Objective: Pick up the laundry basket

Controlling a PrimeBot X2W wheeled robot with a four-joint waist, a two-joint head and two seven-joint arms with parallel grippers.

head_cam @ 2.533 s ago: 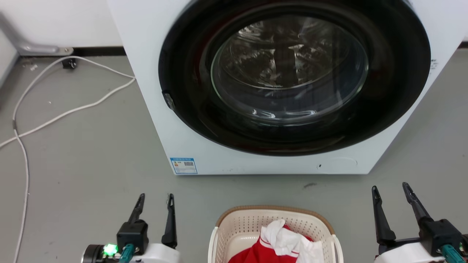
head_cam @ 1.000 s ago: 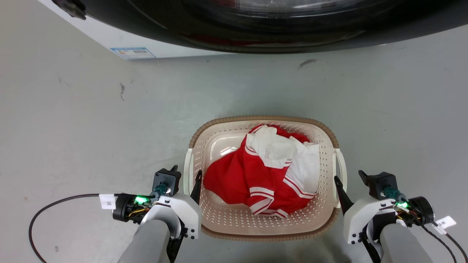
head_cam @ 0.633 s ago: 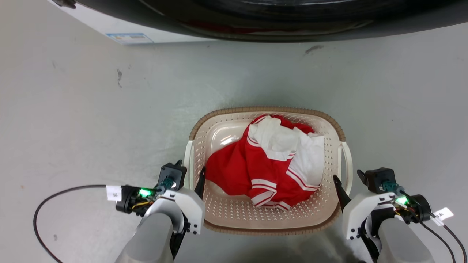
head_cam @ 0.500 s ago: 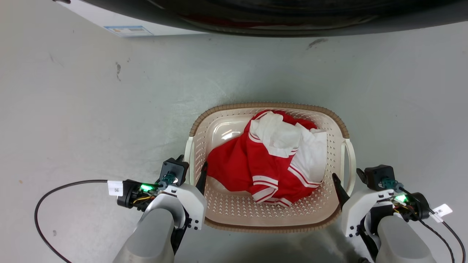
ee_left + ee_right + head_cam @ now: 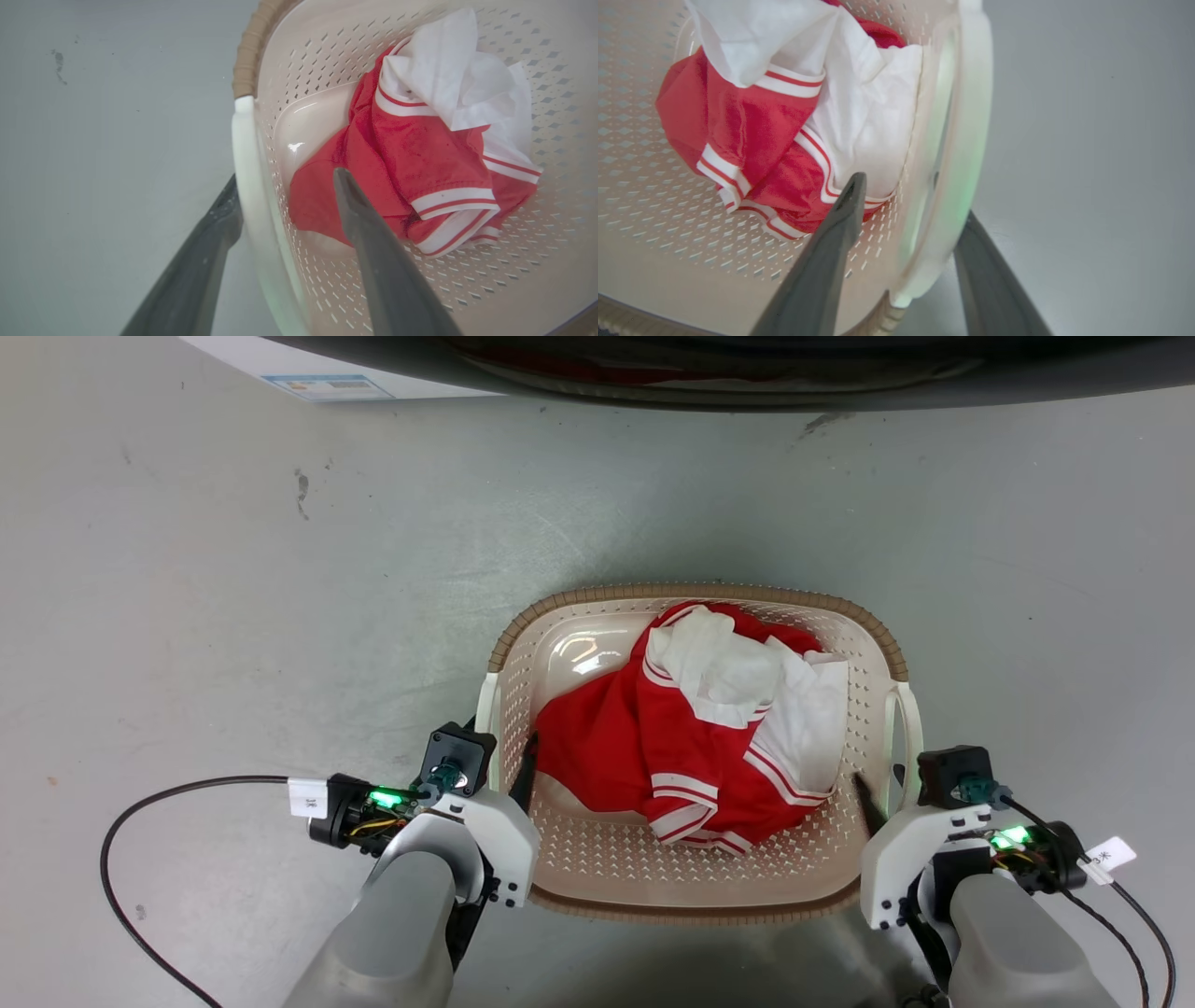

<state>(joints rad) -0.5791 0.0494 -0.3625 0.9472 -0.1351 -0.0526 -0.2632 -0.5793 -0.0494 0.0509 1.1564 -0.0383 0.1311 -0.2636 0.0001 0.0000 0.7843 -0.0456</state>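
The laundry basket (image 5: 691,590) stands on the grey floor, cream and perforated, with a brown rim and white side handles. A red and white garment (image 5: 691,728) lies in it. My left gripper (image 5: 501,737) is open astride the left handle (image 5: 247,177), one finger outside and the other finger inside over the red cloth. My right gripper (image 5: 879,777) is open astride the right handle (image 5: 971,116), its inner finger (image 5: 850,205) in the basket and its outer finger (image 5: 980,261) partly hidden behind the handle. Neither pair of fingers presses on the plastic.
The washer's lower edge (image 5: 653,373) and its dark door run along the top, a short way beyond the basket. A black cable (image 5: 121,840) loops from my left arm. Bare grey floor lies on both sides.
The head camera has tilted down from the washer door to the basket. Both grippers have come in to the basket's sides and moved down until each straddles a handle.
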